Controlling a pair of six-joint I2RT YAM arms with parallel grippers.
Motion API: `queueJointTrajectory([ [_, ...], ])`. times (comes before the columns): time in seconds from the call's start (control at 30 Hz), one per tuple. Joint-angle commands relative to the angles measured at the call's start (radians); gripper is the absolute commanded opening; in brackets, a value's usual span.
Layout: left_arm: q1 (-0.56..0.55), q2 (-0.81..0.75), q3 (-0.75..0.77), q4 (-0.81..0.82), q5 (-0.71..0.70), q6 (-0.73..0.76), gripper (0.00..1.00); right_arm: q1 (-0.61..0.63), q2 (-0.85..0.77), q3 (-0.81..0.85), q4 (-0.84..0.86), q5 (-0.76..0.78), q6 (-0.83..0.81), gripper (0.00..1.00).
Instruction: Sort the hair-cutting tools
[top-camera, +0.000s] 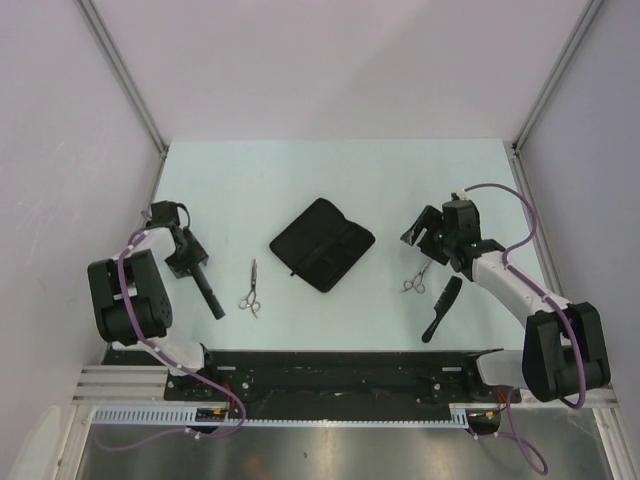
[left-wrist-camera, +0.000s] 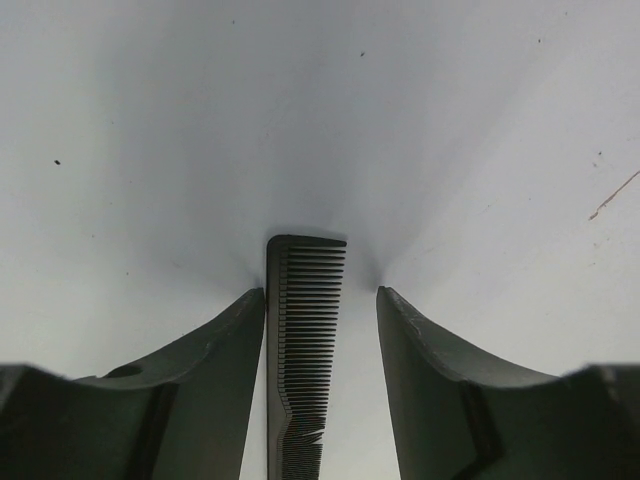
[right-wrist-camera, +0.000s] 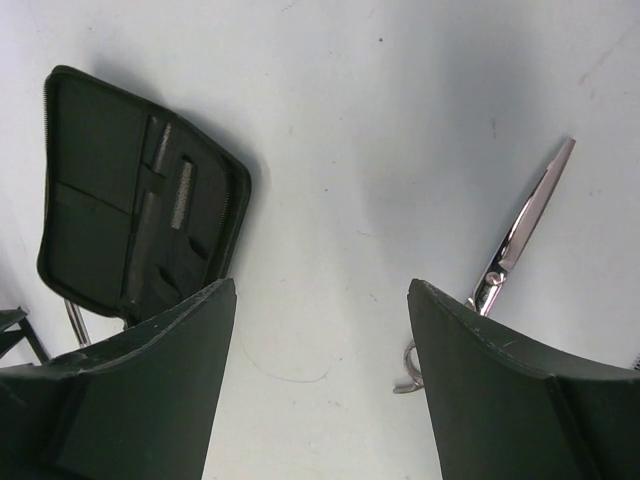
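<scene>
Tabletop (top-camera: 330, 175) of pale, faintly green white lay under me, fenced by lilac-grey wall panels (top-camera: 60, 120) and slanting aluminium posts (top-camera: 120, 70). From above, a black case (top-camera: 322, 243) sat at the centre, with the left scissors (top-camera: 250, 290) to its lower left. The right scissors (top-camera: 417, 278) and the handled comb (top-camera: 442, 308) lay to its lower right, near each other. Only my left wrist view showed the teeth of the long narrow comb (left-wrist-camera: 305, 350), between the fingers of my left gripper (left-wrist-camera: 320, 300). One finger (left-wrist-camera: 215, 370) met its spine and the other stood clear of the teeth, so the jaws were spread around it, not pinching. Only my right wrist view showed the case's inner pockets, and my right gripper (right-wrist-camera: 315, 295) wide apart, holding nothing, the right scissors beside one finger. My left arm sat folded at the frame's left edge; my right arm reached up-left from the lower right corner.
</scene>
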Motion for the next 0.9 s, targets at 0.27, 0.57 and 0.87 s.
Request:
queueJointTrajectory([
  [0.27,0.022,0.024,-0.058,0.02,0.067,0.018,0.46,-0.041,0.029,0.045,0.008,-0.008,-0.005,0.73],
  [0.57,0.025,0.037,-0.055,-0.006,0.067,0.041,0.39,-0.05,0.033,0.045,0.011,-0.007,0.006,0.73],
  [0.87,0.022,0.021,-0.039,-0.009,0.12,0.053,0.29,-0.05,0.063,0.06,0.033,-0.02,0.009,0.72],
])
